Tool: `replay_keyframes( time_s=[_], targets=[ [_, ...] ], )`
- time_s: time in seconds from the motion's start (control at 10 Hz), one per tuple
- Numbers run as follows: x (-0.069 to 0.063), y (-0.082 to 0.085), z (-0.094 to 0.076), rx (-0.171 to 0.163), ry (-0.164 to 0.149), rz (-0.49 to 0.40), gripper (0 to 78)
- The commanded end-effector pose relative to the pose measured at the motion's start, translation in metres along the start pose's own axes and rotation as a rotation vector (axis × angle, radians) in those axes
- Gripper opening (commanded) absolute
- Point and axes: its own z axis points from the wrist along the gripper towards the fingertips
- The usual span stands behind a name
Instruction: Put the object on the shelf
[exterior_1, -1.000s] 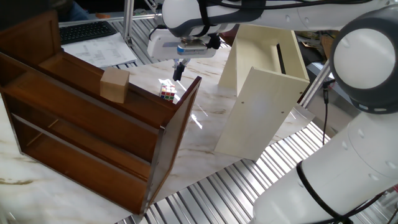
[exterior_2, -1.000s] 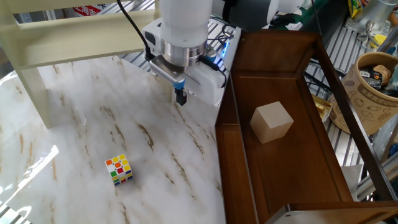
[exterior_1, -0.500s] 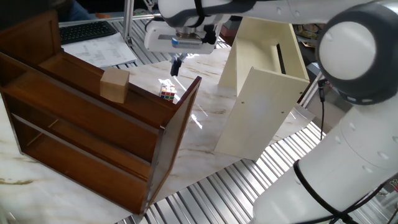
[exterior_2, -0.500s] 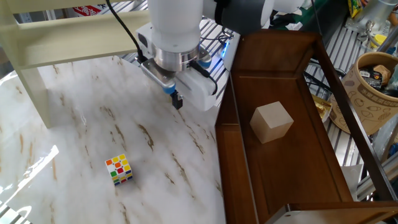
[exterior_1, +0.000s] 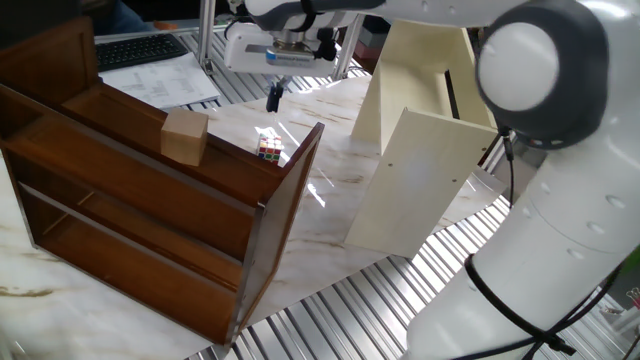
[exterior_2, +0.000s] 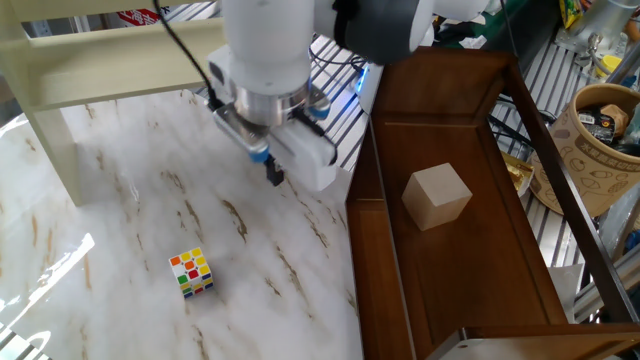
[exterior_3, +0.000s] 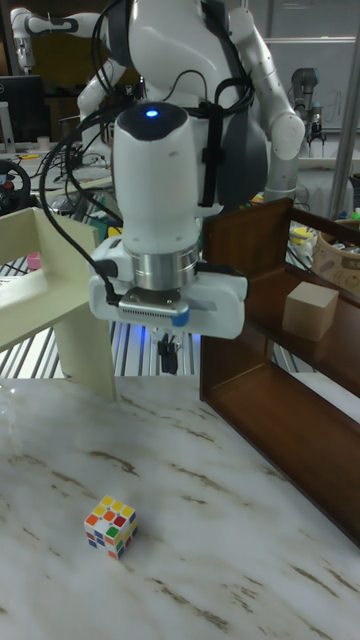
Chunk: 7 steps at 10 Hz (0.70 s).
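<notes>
The object, a small cube with a grid of coloured stickers (exterior_1: 270, 149), lies alone on the marble table (exterior_2: 120, 230); it also shows in the other fixed view (exterior_2: 191, 272) and the tall view (exterior_3: 111, 526). My gripper (exterior_2: 273, 173) hangs above the table, apart from the cube and further back, towards the dark wooden unit. Its fingers look pressed together with nothing between them, as in the tall view (exterior_3: 168, 355) and the one fixed view (exterior_1: 273, 98). The cream shelf (exterior_1: 420, 170) stands on the far side of the table (exterior_2: 100, 60) (exterior_3: 60, 290).
A dark brown wooden shelf unit (exterior_1: 150, 210) (exterior_2: 450, 250) stands beside the cube and carries a plain tan wooden block (exterior_1: 185, 137) (exterior_2: 437, 196) (exterior_3: 308, 309). A keyboard (exterior_1: 135, 48) lies behind it. A patterned bucket (exterior_2: 600, 130) sits past the brown unit.
The gripper has moved across the table away from the brown unit's edge and closer to the cube, staying shut. The cube and both shelf units have not moved.
</notes>
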Motion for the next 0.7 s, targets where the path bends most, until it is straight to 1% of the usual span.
replay_keyframes(
  time_s=[0.1,0.2,0.4,0.5,0.7],
  targets=[
    [-0.0256,0.0026,0.0058,-0.004,-0.016,0.022,0.0],
    [-0.0304,0.0023,0.0031,-0.005,-0.014,0.026,0.0],
    [-0.0334,0.0022,0.0017,-0.004,-0.013,0.017,0.0],
    [-0.0333,0.0021,0.0017,-0.005,-0.017,0.019,0.0],
    [-0.0327,0.0022,0.0013,-0.01,-0.014,0.021,0.0]
  ],
)
